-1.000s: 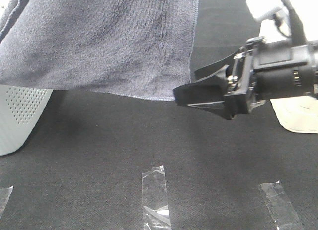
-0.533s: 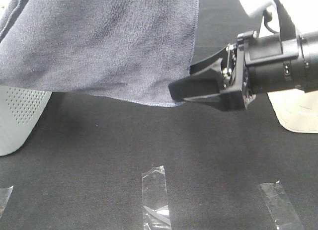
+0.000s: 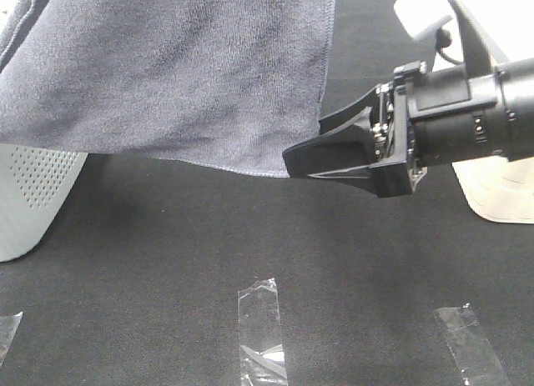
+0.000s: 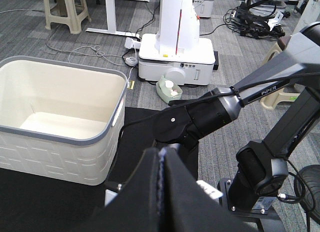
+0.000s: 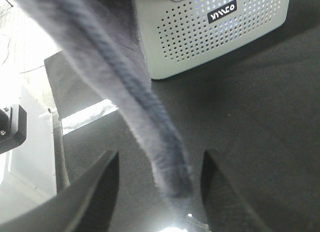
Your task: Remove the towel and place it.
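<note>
Black cloth surface (image 3: pixel 167 261) with a slate-grey towel (image 3: pixel 167 69) hanging over it.

From the high camera the towel fills the upper left, its hemmed bottom edge clear of the surface and partly in front of a pale perforated basket (image 3: pixel 33 194). The right jaws stand apart on either side of the towel's lower right corner, and the wrist view shows the hem running between them with a gap on each side. The left jaws are pressed together on a thin line of grey-blue fabric; a cream bin (image 4: pixel 60 137) shows beyond them. Strips of clear tape (image 3: pixel 260 328) lie on the surface.
</note>
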